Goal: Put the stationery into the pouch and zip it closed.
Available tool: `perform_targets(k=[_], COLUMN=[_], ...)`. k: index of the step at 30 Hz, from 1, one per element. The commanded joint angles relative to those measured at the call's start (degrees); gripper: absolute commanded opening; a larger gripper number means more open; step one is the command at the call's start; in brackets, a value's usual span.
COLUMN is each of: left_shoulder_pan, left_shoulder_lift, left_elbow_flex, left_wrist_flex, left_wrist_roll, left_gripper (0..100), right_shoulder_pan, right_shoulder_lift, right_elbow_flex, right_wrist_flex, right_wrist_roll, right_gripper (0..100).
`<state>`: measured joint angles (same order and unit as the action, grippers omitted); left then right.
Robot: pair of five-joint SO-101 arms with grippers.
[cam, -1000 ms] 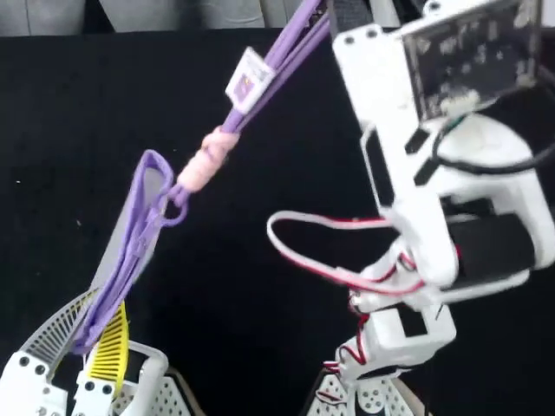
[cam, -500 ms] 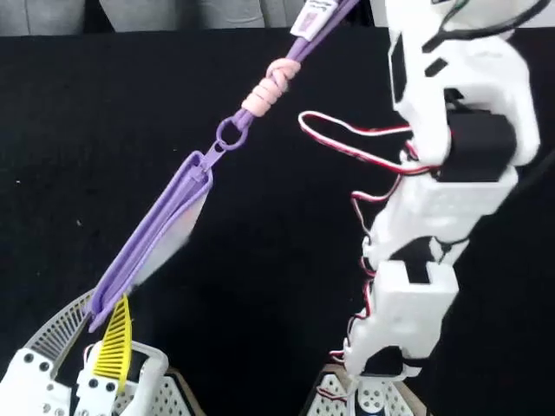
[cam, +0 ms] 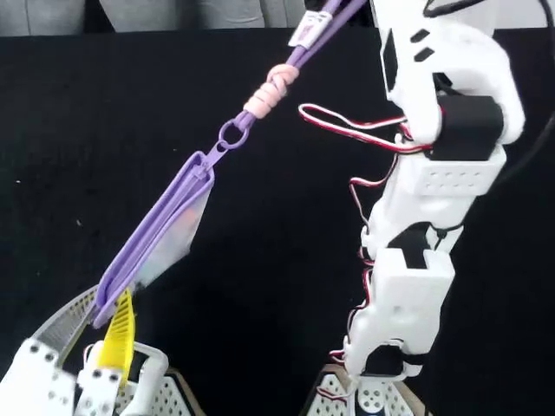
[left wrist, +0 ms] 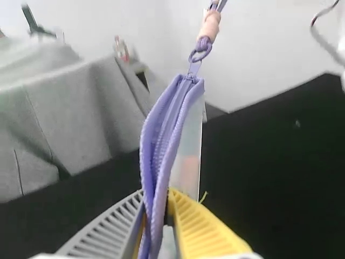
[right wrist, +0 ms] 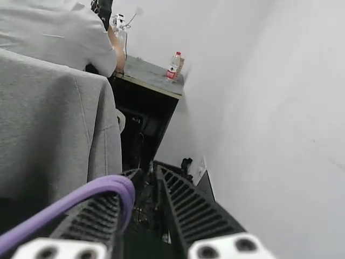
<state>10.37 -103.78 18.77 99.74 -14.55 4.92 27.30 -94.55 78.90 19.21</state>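
Your table [cam: 87, 104] is black cloth. Beyond its far edge there is grey fabric [right wrist: 54, 124] and a white wall [right wrist: 269, 108], with a bottle [right wrist: 175, 63] on a desk [right wrist: 151, 78] further back.

The pouch [cam: 160, 234] hangs in the air over the near left of the table, tilted and stretched taut on a diagonal. Open black table lies on both sides of it, and the right arm [cam: 434, 173] stands well apart on the right. Something pale orange shows through the pouch's clear side, too blurred to name.

Your left gripper [cam: 108, 303] sits at the near edge, clamped on the pouch's lower end between its grey and yellow fingers [left wrist: 199, 226].

From the pouch's upper end a ring [cam: 232, 134], a pink knot [cam: 269, 91] and a purple strap [cam: 299, 52] run up past the far edge. Your right arm rises tall, and its gripper [right wrist: 146, 175] is closed on that strap, held high and facing the room.
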Motion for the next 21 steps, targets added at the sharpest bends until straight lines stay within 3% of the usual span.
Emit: perform_targets(k=[1,4,7,13,21], left_shoulder_pan=[-1.45,-1.98,-2.59,-8.75,-13.85], left_shoulder_lift=[-0.62,-0.62,-0.70,-0.70,-0.88], left_elbow_flex=[9.27,13.23,10.51,0.48,-13.76], left_wrist_flex=[-2.55,-3.34,-3.08,-3.08,1.14], left_wrist_roll=[0.88,2.37,8.79,12.04,12.13], left_gripper=[6,20,31,33,32], right_shoulder_pan=[-2.37,-6.42,-10.11,-19.25,-32.26], right_shoulder_lift=[-4.44,-6.29,-7.43,-7.60,-6.46], right_elbow_flex=[-1.01,-1.01,-1.01,-0.92,3.12], right_wrist_flex=[4.04,4.92,4.40,3.96,0.35], right_wrist_roll=[0.09,0.09,0.26,9.85,15.30], right_gripper=[1.1,1.1,1.1,1.1,1.1])
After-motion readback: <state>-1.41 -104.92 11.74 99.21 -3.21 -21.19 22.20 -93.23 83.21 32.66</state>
